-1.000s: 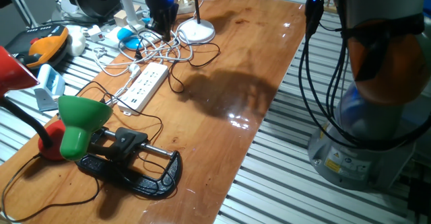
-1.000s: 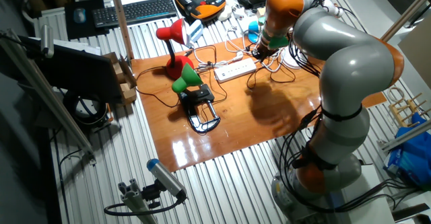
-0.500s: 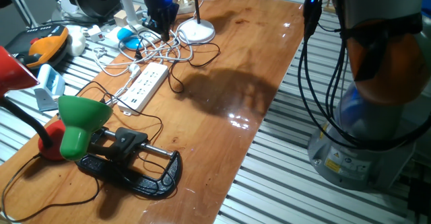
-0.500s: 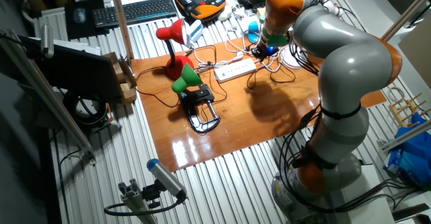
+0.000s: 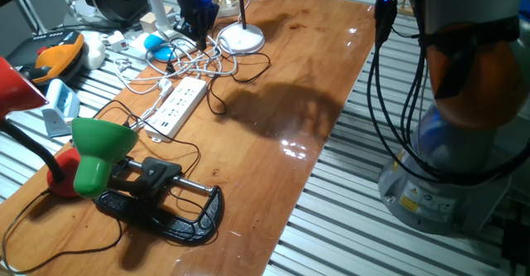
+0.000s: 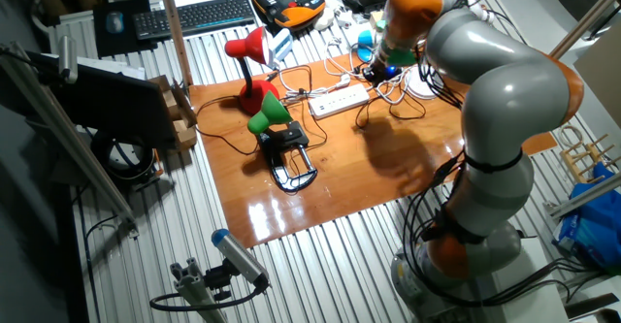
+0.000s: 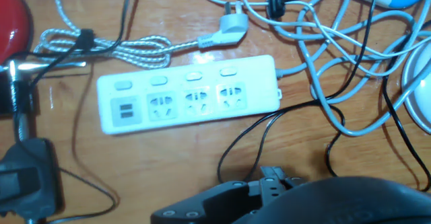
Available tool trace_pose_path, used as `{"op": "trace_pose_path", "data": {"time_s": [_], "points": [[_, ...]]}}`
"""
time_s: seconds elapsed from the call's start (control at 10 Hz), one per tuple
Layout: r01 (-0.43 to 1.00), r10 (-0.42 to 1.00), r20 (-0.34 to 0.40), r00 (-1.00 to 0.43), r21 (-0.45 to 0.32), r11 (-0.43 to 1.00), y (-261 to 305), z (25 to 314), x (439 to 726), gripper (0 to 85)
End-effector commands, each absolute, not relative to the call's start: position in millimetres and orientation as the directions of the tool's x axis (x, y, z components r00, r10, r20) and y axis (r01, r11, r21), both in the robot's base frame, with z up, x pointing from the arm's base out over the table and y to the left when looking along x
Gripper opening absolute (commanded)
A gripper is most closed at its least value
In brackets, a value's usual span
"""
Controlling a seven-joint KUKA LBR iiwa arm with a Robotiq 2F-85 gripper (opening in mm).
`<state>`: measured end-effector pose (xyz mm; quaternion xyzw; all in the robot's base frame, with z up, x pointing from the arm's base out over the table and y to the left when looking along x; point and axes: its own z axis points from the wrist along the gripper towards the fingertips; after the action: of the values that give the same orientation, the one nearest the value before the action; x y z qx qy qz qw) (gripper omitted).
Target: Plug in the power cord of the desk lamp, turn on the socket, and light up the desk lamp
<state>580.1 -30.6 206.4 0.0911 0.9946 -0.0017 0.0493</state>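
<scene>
The tool [image 5: 199,29] hangs low over the cable tangle at the counter's [image 5: 290,85] far end; it is clenched, but I cannot tell whether it holds anything. The socket [image 7: 188,101] lies flat, outlets bare. The power cord [image 7: 269,126] loops beside it, plug in view. The desk lamp [image 5: 241,36] stands just beside the tool.

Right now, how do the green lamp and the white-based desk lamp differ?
The green lamp has a cone shade and sits on a black clamp at the near end of the table; the desk lamp has a flat round white base and thin dark stem at the far end, among tangled cables. Both sit on the wooden top.
</scene>
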Motion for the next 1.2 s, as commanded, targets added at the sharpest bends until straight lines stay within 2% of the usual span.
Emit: {"op": "trace_pose_path", "data": {"time_s": [0.0,0.2,0.4,0.6,0.8,1.1], "points": [[0.198,0.196,-0.103,-0.975,-0.015,0.980,-30.1,206.6,580.2,0.0],[0.204,0.201,-0.094,-0.975,-0.030,0.978,-30.1,206.6,580.2,0.0],[0.161,0.151,-0.103,-0.983,-0.095,0.982,-30.1,206.6,580.2,0.0],[0.111,0.101,-0.110,-0.989,-0.086,0.990,-30.1,206.6,580.2,0.0],[0.162,0.154,-0.108,-0.982,-0.069,0.984,-30.1,206.6,580.2,0.0],[0.229,0.213,-0.161,-0.964,-0.086,0.970,-32.4,204.9,583.7,0.0]]}}
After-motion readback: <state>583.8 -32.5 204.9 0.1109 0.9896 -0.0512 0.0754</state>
